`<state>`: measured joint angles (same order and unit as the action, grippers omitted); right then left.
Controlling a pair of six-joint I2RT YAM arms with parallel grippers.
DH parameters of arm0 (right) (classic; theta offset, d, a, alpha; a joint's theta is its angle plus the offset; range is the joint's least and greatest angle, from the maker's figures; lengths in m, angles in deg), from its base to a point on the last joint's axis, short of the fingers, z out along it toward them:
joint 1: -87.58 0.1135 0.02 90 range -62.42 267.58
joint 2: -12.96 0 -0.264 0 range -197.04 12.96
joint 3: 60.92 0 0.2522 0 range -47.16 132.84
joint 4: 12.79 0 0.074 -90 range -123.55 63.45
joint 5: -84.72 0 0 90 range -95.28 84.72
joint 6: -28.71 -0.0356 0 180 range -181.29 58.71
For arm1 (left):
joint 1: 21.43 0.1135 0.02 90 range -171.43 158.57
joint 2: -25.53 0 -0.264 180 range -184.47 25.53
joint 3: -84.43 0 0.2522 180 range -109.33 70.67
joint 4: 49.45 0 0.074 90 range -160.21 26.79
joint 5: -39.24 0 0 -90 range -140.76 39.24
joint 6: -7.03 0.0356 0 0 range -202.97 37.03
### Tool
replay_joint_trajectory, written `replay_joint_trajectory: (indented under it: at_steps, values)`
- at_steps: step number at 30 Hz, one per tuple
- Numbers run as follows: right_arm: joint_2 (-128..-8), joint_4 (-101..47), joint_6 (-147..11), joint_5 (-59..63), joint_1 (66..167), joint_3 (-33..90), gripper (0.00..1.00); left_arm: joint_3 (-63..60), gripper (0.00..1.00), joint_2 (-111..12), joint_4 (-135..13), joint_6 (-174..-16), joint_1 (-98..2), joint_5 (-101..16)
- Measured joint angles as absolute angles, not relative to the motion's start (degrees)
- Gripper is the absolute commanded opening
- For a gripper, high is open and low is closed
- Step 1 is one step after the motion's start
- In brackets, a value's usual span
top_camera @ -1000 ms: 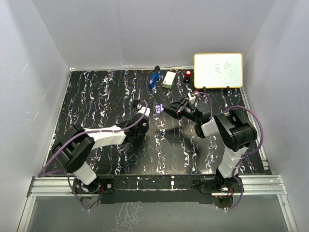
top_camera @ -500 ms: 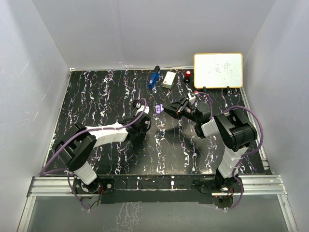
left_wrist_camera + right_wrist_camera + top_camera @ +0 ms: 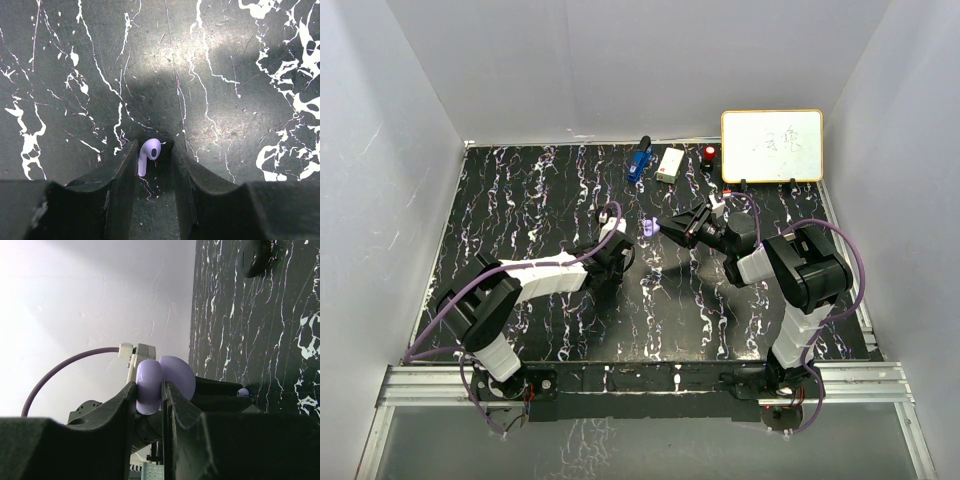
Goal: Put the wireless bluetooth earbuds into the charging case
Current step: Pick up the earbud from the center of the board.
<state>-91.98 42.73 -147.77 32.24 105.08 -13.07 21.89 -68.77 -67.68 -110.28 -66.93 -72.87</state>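
A pale lilac earbud lies on the black marbled table between my left gripper's fingers. Its stem rests against the left finger, with a gap to the right finger, so the jaws are open around it, low over the table. In the top view the left gripper sits mid-table. My right gripper is shut on the lilac charging case and holds it raised, with its lid swung open. The same lilac earbud shows beyond the right finger. A black round case lies on the table farther off.
At the back edge stand a blue tool, a small white box, a red object and a whiteboard. White walls enclose the table on three sides.
My left gripper has turned a little. The right gripper with the lilac case has barely moved.
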Motion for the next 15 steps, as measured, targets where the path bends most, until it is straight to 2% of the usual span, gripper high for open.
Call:
replay_joint_trajectory:
  at_steps: [15]
  values:
    - [-92.0,43.1,-147.8,32.4,105.1,-13.2,0.00,21.5,0.23,-69.1,-68.3,-112.6,-66.4,-72.9]
